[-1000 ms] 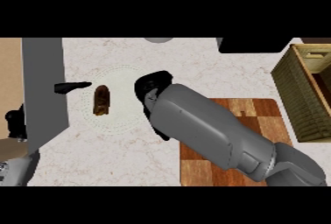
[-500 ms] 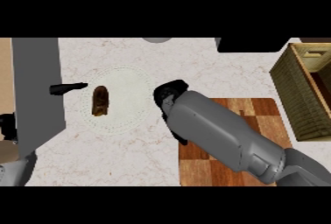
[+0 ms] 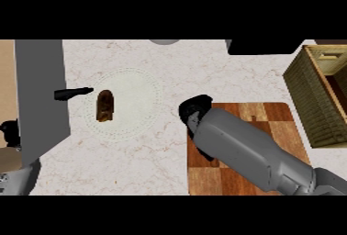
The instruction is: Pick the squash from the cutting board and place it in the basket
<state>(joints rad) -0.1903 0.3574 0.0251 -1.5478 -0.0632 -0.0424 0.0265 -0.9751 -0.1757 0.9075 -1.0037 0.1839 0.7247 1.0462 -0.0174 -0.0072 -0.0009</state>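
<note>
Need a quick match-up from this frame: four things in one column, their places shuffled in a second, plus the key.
Things:
1. basket
2. cutting board
3. plate
4. right hand

Places:
A. white, on the counter's left half, with a dark brown item on it
B. at the board's left edge
C. far right of the view
D. lower right, partly under the grey forearm

Pairs: 1-C, 2-D, 3-A, 4-B

Bare counter toward basket
</note>
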